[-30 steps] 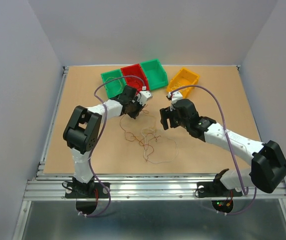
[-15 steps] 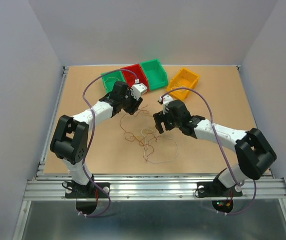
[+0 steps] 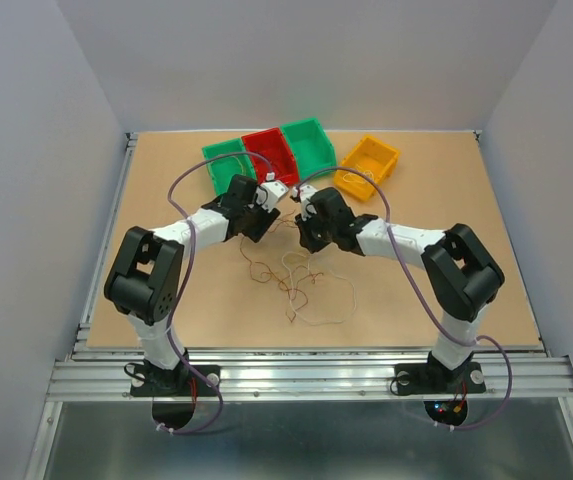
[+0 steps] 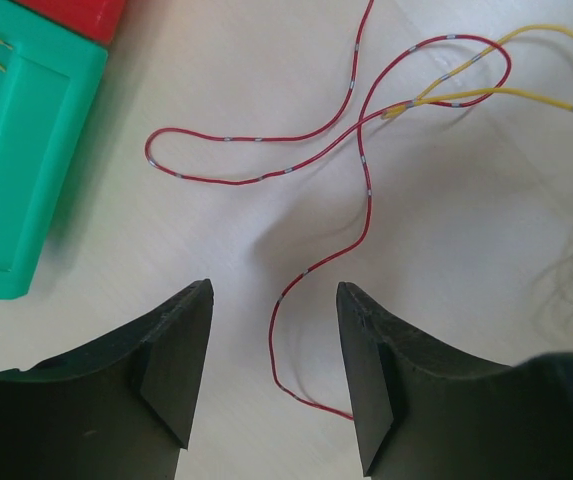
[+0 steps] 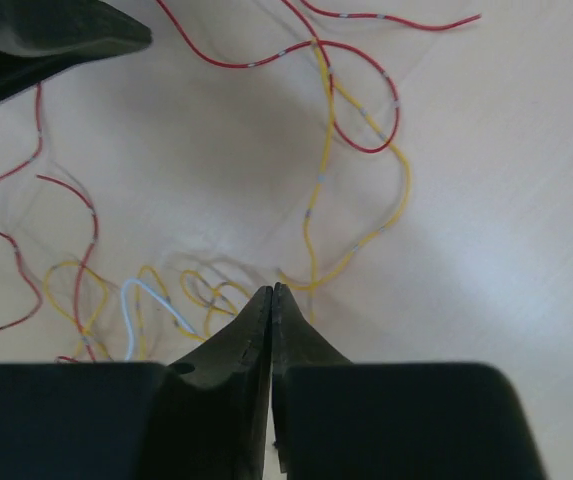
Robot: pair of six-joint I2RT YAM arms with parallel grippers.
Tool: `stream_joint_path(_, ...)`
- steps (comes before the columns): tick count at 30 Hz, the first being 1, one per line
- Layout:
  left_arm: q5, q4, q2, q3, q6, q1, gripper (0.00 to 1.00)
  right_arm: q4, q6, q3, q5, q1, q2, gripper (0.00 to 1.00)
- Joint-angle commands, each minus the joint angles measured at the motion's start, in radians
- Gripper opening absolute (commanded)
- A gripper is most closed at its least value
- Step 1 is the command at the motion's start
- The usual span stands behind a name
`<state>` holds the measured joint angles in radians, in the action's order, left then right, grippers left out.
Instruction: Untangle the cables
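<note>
A smooth tan table (image 3: pixel 436 290) carries boxy, glossy plastic bins (image 3: pixel 311 145) at its far edge. The cables (image 3: pixel 301 280), hair-thin red, yellow and white loops, sprawl mid-table. The left gripper (image 4: pixel 274 310) stands open astride a red strand (image 4: pixel 366 190). The right gripper (image 5: pixel 272 292) is closed, its tips pressed together just beside a yellow loop (image 5: pixel 311 215).

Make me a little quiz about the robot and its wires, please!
1. True or false: the left gripper has its jaws open.
2. Which wire lies between the left gripper's jaws? A) yellow B) red C) white
3. Count: how many plastic bins sit at the far side of the table?

Key:
1. True.
2. B, the red wire.
3. Four: two green, one red, one yellow.
</note>
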<state>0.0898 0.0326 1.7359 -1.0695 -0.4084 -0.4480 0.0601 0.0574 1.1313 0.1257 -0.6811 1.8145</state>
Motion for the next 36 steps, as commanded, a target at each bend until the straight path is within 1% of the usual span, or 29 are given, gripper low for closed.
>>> stream_joint_path(1,-0.013,0.024,0.05,-0.044,-0.017,-0.003,0.63,0.047,-0.028,0.068,0.104,0.0,0.009,0.0)
stream_joint_path(2,-0.012,0.027,0.054,-0.047,-0.02,-0.003,0.63,0.059,-0.028,0.061,0.101,0.0,-0.003,0.01)
stream_joint_path(5,-0.01,0.033,0.073,-0.056,-0.023,-0.003,0.63,0.083,-0.024,-0.028,0.083,-0.001,-0.113,0.0)
stream_joint_path(6,-0.015,0.032,0.073,-0.056,-0.023,-0.003,0.63,0.086,-0.012,-0.095,0.071,-0.001,-0.197,0.01)
stream_joint_path(7,-0.016,0.033,0.074,-0.058,-0.026,-0.003,0.61,0.089,-0.005,-0.125,0.052,-0.001,-0.24,0.0)
stream_joint_path(8,-0.018,0.035,0.077,-0.058,-0.024,-0.003,0.58,0.09,-0.004,-0.161,0.045,-0.001,-0.283,0.01)
stream_joint_path(9,-0.018,0.035,0.08,-0.061,-0.026,-0.003,0.5,0.092,0.002,-0.192,0.037,-0.003,-0.375,0.01)
stream_joint_path(10,-0.016,0.036,0.083,-0.066,-0.024,-0.003,0.38,0.093,0.004,-0.218,0.026,-0.005,-0.415,0.05)
stream_joint_path(11,-0.015,0.042,0.086,-0.069,-0.026,-0.003,0.21,0.09,0.009,-0.272,0.0,-0.003,-0.46,0.11)
stream_joint_path(12,-0.013,0.043,0.085,-0.072,-0.024,-0.003,0.13,0.09,0.013,-0.29,-0.018,-0.003,-0.496,0.44)
stream_joint_path(13,-0.012,0.04,0.083,-0.072,-0.023,-0.003,0.05,0.09,0.015,-0.309,-0.049,-0.003,-0.562,0.6)
stream_joint_path(14,-0.009,0.036,0.07,-0.067,-0.021,-0.003,0.0,0.09,0.013,-0.33,-0.063,-0.003,-0.589,0.67)
stream_joint_path(15,0.001,0.026,0.057,-0.063,-0.02,-0.003,0.0,0.086,0.015,-0.338,-0.081,-0.003,-0.622,0.73)
stream_joint_path(20,0.011,-0.028,-0.054,-0.006,-0.006,-0.001,0.0,0.024,0.007,-0.343,-0.052,-0.003,-0.633,0.79)
stream_joint_path(23,0.005,-0.083,-0.139,0.032,0.003,0.0,0.0,-0.023,-0.013,-0.317,-0.015,-0.001,-0.569,0.82)
stream_joint_path(27,-0.01,-0.132,-0.193,0.072,0.014,0.002,0.0,-0.051,-0.013,-0.219,-0.018,-0.001,-0.423,0.83)
stream_joint_path(28,-0.018,-0.152,-0.209,0.08,0.016,0.003,0.0,-0.084,-0.008,-0.175,-0.027,-0.001,-0.35,0.83)
stream_joint_path(29,-0.024,-0.163,-0.21,0.086,0.019,0.003,0.0,-0.091,-0.008,-0.147,-0.028,-0.001,-0.316,0.83)
stream_joint_path(31,-0.033,-0.192,-0.236,0.106,0.023,0.008,0.0,-0.111,-0.005,-0.075,-0.031,-0.001,-0.212,0.82)
stream_joint_path(33,-0.035,-0.209,-0.263,0.123,0.029,0.014,0.0,-0.118,0.001,-0.029,-0.024,-0.001,-0.144,0.81)
stream_joint_path(36,-0.038,-0.252,-0.309,0.154,0.042,0.029,0.0,-0.123,0.001,0.051,0.024,-0.001,-0.044,0.78)
